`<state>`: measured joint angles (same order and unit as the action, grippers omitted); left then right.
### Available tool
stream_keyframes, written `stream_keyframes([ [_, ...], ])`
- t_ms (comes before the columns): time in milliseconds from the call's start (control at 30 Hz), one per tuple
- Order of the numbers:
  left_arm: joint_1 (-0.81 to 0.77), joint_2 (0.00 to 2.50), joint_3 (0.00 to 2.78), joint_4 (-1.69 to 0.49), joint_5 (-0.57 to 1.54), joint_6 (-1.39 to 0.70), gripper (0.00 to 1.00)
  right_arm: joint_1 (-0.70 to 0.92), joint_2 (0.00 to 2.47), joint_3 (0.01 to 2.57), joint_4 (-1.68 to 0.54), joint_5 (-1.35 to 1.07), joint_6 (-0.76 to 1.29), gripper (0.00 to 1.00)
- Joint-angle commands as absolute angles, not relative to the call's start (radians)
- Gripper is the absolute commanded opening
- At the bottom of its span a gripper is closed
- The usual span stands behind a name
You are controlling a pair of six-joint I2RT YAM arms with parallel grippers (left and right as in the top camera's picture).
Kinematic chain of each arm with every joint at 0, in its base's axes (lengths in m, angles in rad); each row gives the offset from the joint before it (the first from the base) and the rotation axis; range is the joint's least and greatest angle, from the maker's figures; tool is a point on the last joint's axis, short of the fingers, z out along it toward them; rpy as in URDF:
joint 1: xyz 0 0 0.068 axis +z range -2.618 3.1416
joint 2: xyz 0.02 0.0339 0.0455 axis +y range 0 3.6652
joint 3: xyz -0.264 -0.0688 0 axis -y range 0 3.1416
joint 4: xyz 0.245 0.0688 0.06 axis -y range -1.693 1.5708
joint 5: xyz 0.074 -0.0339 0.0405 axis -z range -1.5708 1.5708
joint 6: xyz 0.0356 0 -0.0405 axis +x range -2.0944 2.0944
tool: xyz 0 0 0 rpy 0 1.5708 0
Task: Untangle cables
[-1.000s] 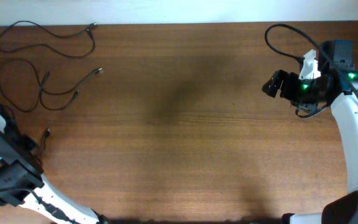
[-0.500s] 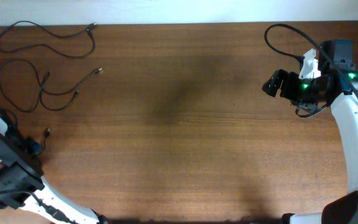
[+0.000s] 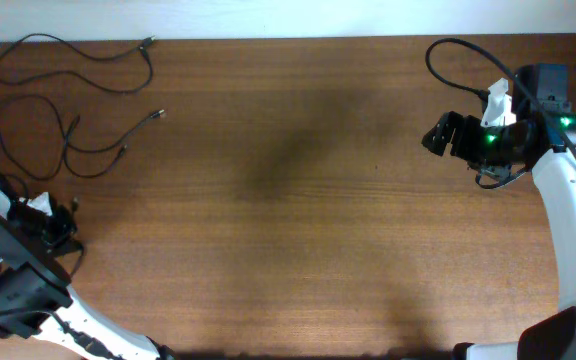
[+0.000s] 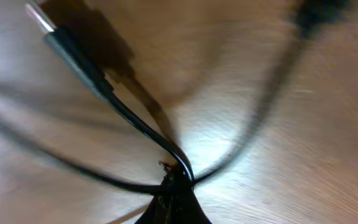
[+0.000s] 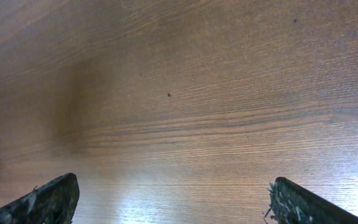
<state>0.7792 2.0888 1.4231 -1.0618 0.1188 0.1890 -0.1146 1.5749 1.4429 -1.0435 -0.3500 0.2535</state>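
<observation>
Left gripper (image 4: 176,190) is clamped on a thin black cable (image 4: 126,115), whose silvery plug (image 4: 39,15) lies just ahead of the jaws. Other cables (image 3: 68,70) lie in loose loops farther ahead of it. Right gripper (image 3: 438,136) hangs well apart, jaws wide, holding nothing. Risk: a hard pull could drag crossing loops tight, or the thin cord could slip from the pinch.

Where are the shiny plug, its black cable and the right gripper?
shiny plug (image 4: 39,15): left wrist view, on its silvery tip.
black cable (image 4: 135,121): left wrist view, on the cord's middle stretch.
right gripper (image 5: 173,200): right wrist view, midway between its open fingertips.
</observation>
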Motion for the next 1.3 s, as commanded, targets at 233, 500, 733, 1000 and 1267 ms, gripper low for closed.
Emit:
stream_keyframes([
  [233, 0.772, 2.120, 1.426, -1.071, 0.330, 0.376, 0.00, -0.118, 1.575, 1.447, -1.040, -0.356, 0.244, 0.98],
  [500, 0.772, 2.027, 1.522, -1.080, 0.326, 0.376, 0.02, -0.118, 1.575, 1.447, -1.040, -0.356, 0.244, 0.99],
  [733, 0.775, 2.000, 1.578, -1.039, 0.325, 0.309, 0.25, -0.118, 1.575, 1.447, -1.041, -0.356, 0.244, 0.99],
  [1000, 0.780, 2.001, 1.555, -0.950, 0.014, 0.030, 0.02, -0.118, 1.575, 1.446, -1.055, -0.364, 0.244, 0.98],
  [1267, 0.777, 2.056, 1.483, -0.927, 0.011, 0.029, 0.00, -0.118, 1.575, 1.447, -1.061, -0.364, 0.244, 0.98],
])
